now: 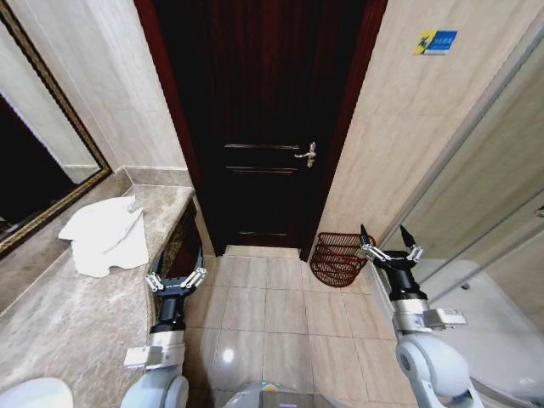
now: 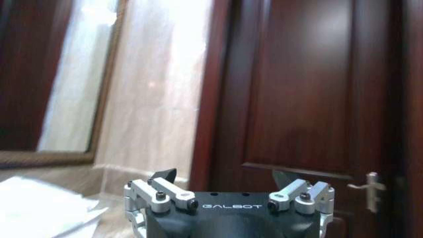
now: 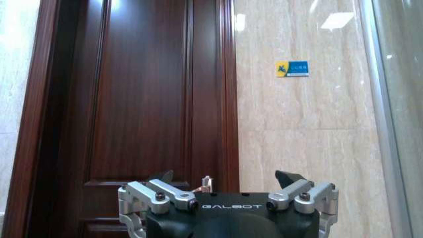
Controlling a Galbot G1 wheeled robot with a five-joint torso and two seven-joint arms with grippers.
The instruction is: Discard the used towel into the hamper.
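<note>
A crumpled white towel (image 1: 106, 236) lies on the marble counter (image 1: 59, 314) at the left; its edge also appears as the towel (image 2: 39, 208) in the left wrist view. The hamper (image 1: 338, 259), a dark red-brown wire basket, stands on the floor tiles to the right of the door. My left gripper (image 1: 176, 277) is raised beside the counter's edge, open and empty, to the right of the towel. My right gripper (image 1: 390, 240) is held up open and empty just right of the hamper. Both show open as the left gripper (image 2: 225, 177) and right gripper (image 3: 226, 177) in the wrist views.
A dark wooden door (image 1: 263, 127) with a metal handle (image 1: 308, 155) is shut straight ahead. A framed mirror (image 1: 38, 161) hangs above the counter. A glass shower partition (image 1: 484, 212) stands at the right. Beige floor tiles (image 1: 263, 314) lie between counter and shower.
</note>
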